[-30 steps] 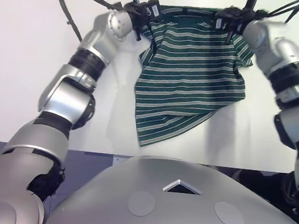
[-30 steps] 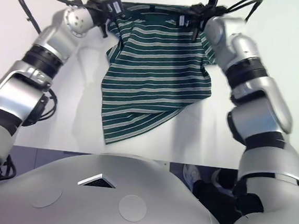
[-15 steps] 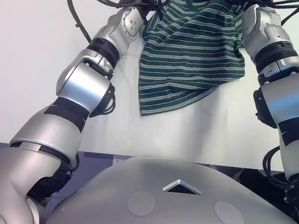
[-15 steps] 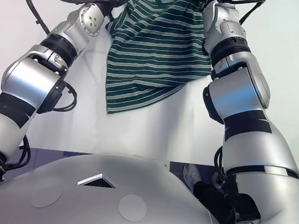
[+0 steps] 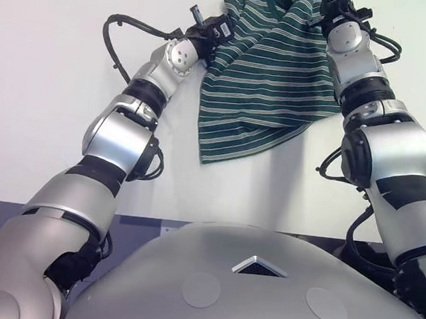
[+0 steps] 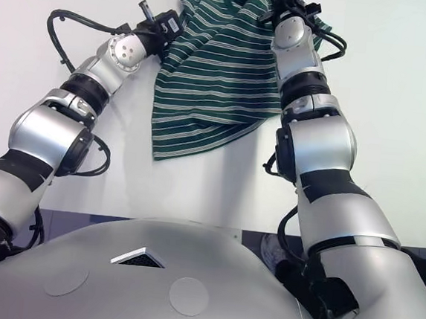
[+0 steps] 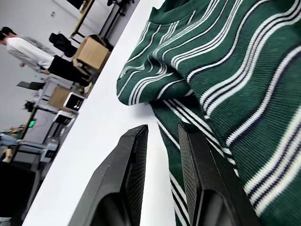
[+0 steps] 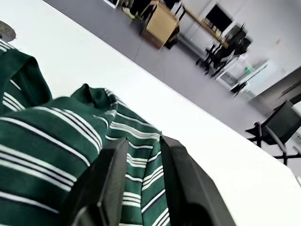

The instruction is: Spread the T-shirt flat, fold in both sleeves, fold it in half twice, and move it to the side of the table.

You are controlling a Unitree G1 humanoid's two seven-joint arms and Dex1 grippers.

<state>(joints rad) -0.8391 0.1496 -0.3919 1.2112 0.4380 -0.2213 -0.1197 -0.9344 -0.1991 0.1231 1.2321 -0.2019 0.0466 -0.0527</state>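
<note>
The green T-shirt (image 5: 268, 82) with white stripes lies rumpled on the white table (image 5: 45, 115), far out in the middle, its lower hem folded over in a slant. My left gripper (image 5: 209, 28) rests at the shirt's left edge, near the sleeve. In the left wrist view this gripper (image 7: 162, 127) is open, and the cloth (image 7: 225, 70) lies just past its fingertips. My right gripper (image 5: 333, 2) sits on the shirt's far right part, near the collar. Its fingers (image 8: 110, 179) stand apart over the striped cloth (image 8: 42, 141), which shows in the gap between them.
White tabletop stretches left and right of the shirt, and its near edge (image 5: 119, 212) runs in front of me. Beyond the table's far edge stand cardboard boxes (image 7: 91, 52), office chairs (image 8: 277, 132) and desks.
Both arms stretched farther out and carried the shirt's top away from me. The left gripper then came off the shoulder and drew back to the shirt's left edge.
</note>
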